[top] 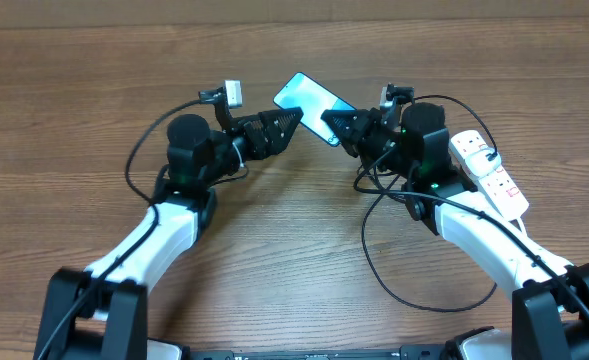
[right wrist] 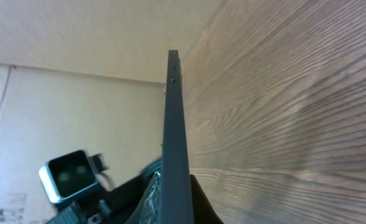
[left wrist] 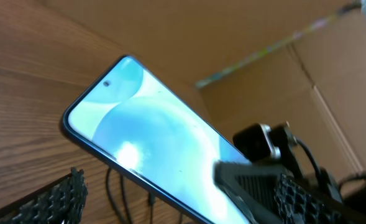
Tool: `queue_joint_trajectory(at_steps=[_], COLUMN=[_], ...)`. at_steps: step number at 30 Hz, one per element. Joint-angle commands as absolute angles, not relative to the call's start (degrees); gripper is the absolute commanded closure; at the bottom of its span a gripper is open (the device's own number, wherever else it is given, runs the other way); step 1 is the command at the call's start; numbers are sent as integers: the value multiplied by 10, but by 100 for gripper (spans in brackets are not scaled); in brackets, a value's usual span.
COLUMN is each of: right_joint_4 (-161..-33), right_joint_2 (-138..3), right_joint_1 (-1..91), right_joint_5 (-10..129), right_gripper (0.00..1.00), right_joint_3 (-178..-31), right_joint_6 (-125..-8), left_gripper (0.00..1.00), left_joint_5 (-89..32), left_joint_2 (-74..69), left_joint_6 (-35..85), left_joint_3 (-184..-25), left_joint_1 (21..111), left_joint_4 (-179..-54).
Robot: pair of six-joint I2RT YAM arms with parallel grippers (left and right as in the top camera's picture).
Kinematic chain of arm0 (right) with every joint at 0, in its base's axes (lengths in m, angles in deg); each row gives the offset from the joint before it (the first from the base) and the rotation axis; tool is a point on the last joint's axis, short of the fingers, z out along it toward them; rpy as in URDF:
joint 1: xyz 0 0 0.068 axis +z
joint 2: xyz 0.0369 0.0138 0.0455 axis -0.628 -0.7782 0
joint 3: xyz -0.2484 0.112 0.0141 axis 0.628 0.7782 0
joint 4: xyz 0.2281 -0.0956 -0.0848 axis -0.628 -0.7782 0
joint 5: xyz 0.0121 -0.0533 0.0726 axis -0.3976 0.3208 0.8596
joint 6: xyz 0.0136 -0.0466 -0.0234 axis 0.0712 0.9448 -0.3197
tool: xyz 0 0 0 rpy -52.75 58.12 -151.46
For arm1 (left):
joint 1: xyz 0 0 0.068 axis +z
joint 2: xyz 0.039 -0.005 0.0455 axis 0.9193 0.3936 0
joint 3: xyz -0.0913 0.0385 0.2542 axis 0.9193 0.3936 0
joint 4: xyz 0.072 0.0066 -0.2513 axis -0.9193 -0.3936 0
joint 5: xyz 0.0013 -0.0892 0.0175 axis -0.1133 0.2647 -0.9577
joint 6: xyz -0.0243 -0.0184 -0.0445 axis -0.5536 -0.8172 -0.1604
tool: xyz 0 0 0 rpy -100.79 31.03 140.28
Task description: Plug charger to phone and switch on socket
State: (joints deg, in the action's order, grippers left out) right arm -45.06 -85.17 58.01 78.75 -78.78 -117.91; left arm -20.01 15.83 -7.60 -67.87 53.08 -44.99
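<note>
The phone (top: 312,100), its light blue screen lit, is held tilted above the table between the two arms. My right gripper (top: 334,127) is shut on its lower right end; in the right wrist view the phone (right wrist: 175,118) shows edge-on, clamped between the jaws of that gripper (right wrist: 175,186). My left gripper (top: 294,116) is open at the phone's left edge. In the left wrist view its fingers (left wrist: 61,198) stand wide on either side of the phone (left wrist: 145,140). The charger (top: 374,262), a thin black cable, loops on the table by the right arm; its tip is hidden. The white socket (top: 494,172) lies at the far right.
A cardboard wall (left wrist: 276,81) stands behind the table. The right arm's wrist camera (left wrist: 260,142) sits close behind the phone. Thin black cables (left wrist: 115,186) lie on the wood under the phone. More black cables (top: 134,160) arc beside the left arm.
</note>
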Motion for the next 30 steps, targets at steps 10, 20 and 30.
queue_joint_trajectory(at_steps=[10, 20, 30], right_joint_4=[-334, -325, -327], right_joint_2=[-905, -923, -925], right_joint_1=[598, 634, 653], right_joint_5=[782, 775, 738], right_gripper=[96, 96, 96], right_joint_3=[-810, -810, -810], right_joint_6=[-1269, -1268, -1258], left_gripper=[0, 0, 6], left_joint_5=[-212, -255, -277], left_joint_2=[322, 334, 334], left_joint_6=[-328, -379, -463], left_joint_3=[-669, -669, -673], left_joint_1=[533, 533, 533], left_joint_4=[-188, -142, -110])
